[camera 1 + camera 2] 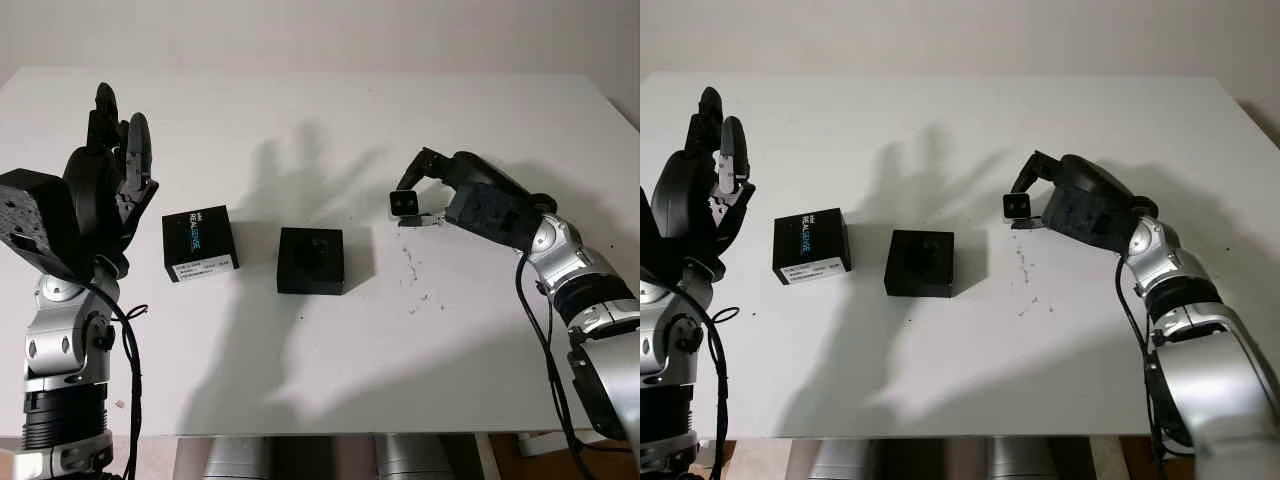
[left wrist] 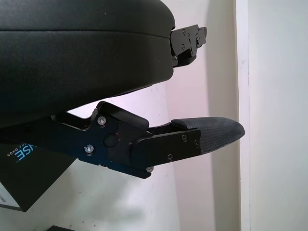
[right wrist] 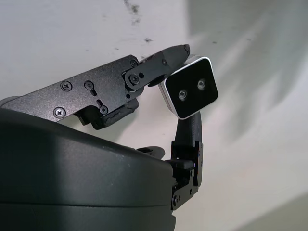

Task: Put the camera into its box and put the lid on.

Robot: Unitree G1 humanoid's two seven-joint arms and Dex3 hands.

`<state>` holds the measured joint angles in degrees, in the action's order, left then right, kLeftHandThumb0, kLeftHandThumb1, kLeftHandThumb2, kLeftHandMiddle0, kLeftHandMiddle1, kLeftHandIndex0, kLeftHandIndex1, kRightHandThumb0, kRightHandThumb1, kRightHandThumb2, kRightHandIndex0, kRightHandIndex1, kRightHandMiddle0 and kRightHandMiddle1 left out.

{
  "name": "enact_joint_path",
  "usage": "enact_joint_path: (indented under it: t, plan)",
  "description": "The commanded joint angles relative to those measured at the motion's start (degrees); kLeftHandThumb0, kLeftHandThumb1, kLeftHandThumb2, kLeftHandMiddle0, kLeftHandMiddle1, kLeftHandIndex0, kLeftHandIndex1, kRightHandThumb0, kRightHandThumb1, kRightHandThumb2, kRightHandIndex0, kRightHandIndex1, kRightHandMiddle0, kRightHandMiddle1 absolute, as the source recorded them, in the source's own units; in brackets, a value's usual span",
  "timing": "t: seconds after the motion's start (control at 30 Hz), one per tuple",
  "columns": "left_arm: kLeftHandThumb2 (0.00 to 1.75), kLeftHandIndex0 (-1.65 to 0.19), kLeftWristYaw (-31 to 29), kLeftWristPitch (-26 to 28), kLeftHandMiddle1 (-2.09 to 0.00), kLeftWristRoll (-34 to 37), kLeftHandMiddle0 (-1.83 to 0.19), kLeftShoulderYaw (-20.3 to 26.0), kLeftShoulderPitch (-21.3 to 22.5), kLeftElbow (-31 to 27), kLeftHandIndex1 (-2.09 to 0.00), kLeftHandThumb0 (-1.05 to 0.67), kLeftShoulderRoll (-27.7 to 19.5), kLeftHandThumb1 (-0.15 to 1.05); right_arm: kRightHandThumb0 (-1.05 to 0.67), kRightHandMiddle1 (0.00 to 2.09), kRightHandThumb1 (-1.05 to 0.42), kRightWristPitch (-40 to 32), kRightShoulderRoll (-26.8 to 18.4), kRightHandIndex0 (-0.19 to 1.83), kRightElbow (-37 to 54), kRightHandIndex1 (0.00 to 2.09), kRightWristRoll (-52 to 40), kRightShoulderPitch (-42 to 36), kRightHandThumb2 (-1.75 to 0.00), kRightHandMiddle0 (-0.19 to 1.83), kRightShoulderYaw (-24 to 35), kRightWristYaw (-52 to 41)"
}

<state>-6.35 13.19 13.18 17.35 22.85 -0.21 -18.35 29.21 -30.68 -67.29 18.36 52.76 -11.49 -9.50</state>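
A small silver-edged camera (image 3: 189, 94) with two lenses on its black face is pinched between the fingers of my right hand (image 1: 412, 202). It is held low over the white table (image 1: 320, 360), a short way right of the box. The black box base (image 1: 311, 260) stands open-topped at the table's middle. Its black lid (image 1: 199, 243), printed with white lettering, lies just left of the base. My left hand (image 1: 118, 150) is open, raised upright above the table's left side, beside the lid and apart from it. A corner of the lid (image 2: 21, 180) shows under that hand.
Small dark specks (image 1: 411, 272) dot the table between the box and my right arm. The table's front edge runs near my body, and its right edge lies beyond my right forearm (image 1: 560, 260). Black cables (image 1: 128, 340) hang along both arms.
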Motion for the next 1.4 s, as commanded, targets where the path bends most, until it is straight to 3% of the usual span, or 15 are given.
enact_joint_path:
  t: [0.0, 0.27, 0.5, 0.8, 1.03, 1.37]
  plan:
    - [0.57, 0.19, -0.31, 0.31, 0.00, 0.13, 0.19, 0.15, 0.12, -0.56, 0.00, -0.72, -0.69, 1.05, -0.44, 1.60, -0.93, 0.31, 0.97, 0.29, 2.31, 0.04, -2.78, -0.71, -0.05, 0.35, 2.45, -1.29]
    - [0.57, 0.19, -0.10, 0.19, 0.00, 0.36, 0.19, 0.44, 0.25, -0.46, 0.00, -0.71, -0.20, 1.05, -0.42, 1.64, -0.94, -2.72, 3.47, 0.25, 15.62, 0.03, -10.96, -6.39, -0.06, 0.33, 7.68, -6.33]
    - [0.55, 0.19, 0.63, 0.19, 0.00, 0.55, 0.19, 0.27, 0.49, -0.33, 0.00, -0.70, 0.48, 1.05, -0.45, 1.67, -0.94, -18.90, 7.52, 0.26, 38.07, 0.04, -17.40, -15.13, -0.06, 0.31, 10.12, -9.02]
    - [0.53, 0.19, 2.16, 1.03, 0.00, 1.09, 0.19, -0.03, 0.33, -2.20, 0.00, -0.70, 1.81, 1.05, -0.51, 1.67, -0.95, -30.60, 11.43, 0.29, 54.78, 0.06, -16.70, -23.35, -0.06, 0.29, 9.60, -6.93]
    - [0.56, 0.19, 1.96, 0.66, 0.00, 1.04, 0.19, -0.40, 0.28, -2.15, 0.00, -0.69, 2.04, 1.05, -0.53, 1.67, -0.95, -38.29, 13.32, 0.30, 61.39, 0.06, -16.02, -25.96, -0.05, 0.29, 8.32, -6.68]
    - [0.52, 0.19, 1.23, -1.13, 0.00, 1.47, 0.19, -0.23, -0.33, -1.55, 0.00, -0.71, 2.46, 1.05, -0.51, 1.66, -0.94, -38.31, 15.82, 0.28, 60.64, 0.05, -15.24, -27.58, -0.05, 0.30, 6.92, -6.10]
